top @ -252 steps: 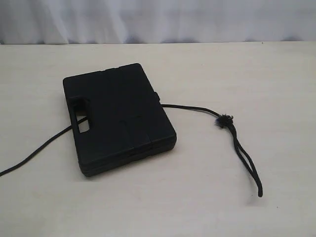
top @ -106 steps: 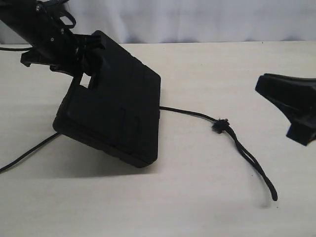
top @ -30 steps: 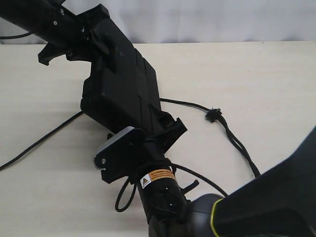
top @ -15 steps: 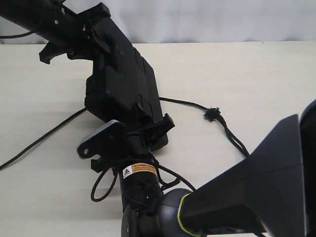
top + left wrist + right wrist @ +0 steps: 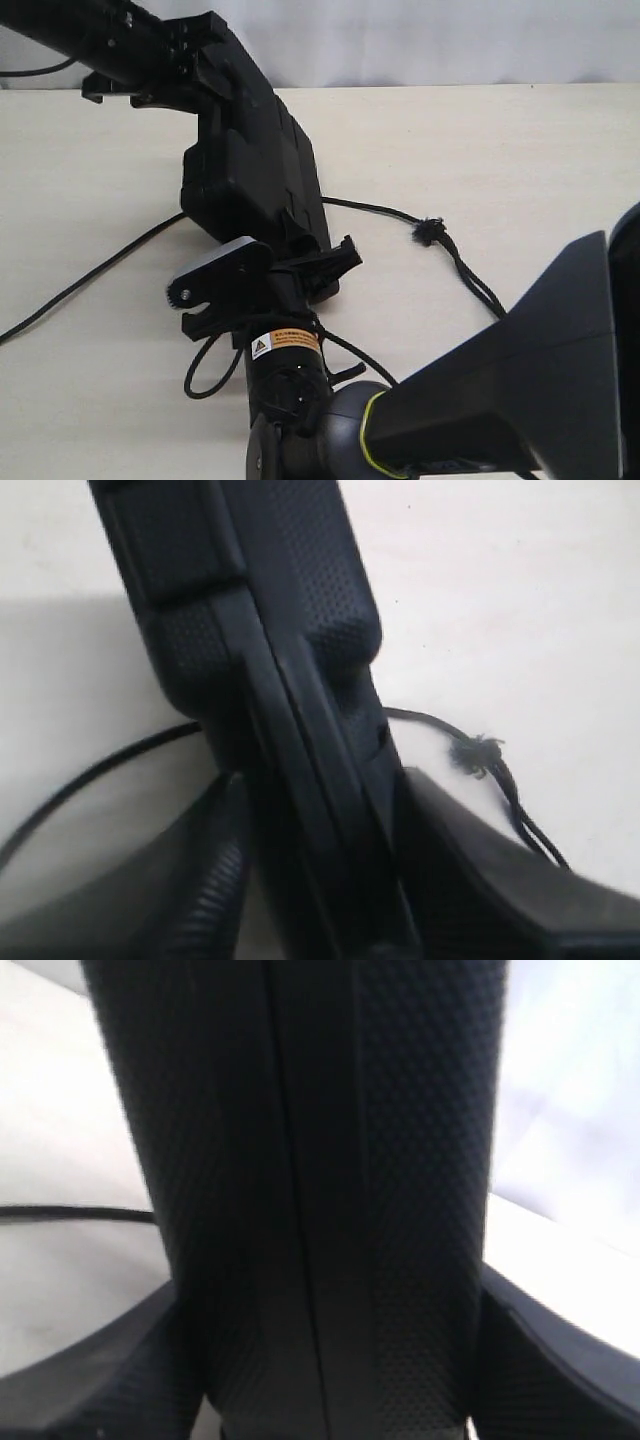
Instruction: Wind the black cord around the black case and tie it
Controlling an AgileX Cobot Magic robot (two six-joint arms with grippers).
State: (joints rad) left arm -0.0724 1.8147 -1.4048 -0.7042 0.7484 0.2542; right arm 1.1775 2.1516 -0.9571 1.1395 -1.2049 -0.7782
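Pinches the lower end of the black case (image 5: 255,170) with the right gripper (image 5: 318,268) at centre frame, both fingers pressed flat against the textured sides. Straddles the upper end with the left gripper (image 5: 190,60) at upper left; cannot tell whether those fingers clamp or merely flank it. Holds the case tilted, running from upper left down to centre, over the pale table (image 5: 540,150). Shows the black cord (image 5: 468,272) lying on the table: 1 strand from behind the case out to the left edge, another to the right through a frayed knot (image 5: 430,233), then 2 strands toward lower right behind the right arm.
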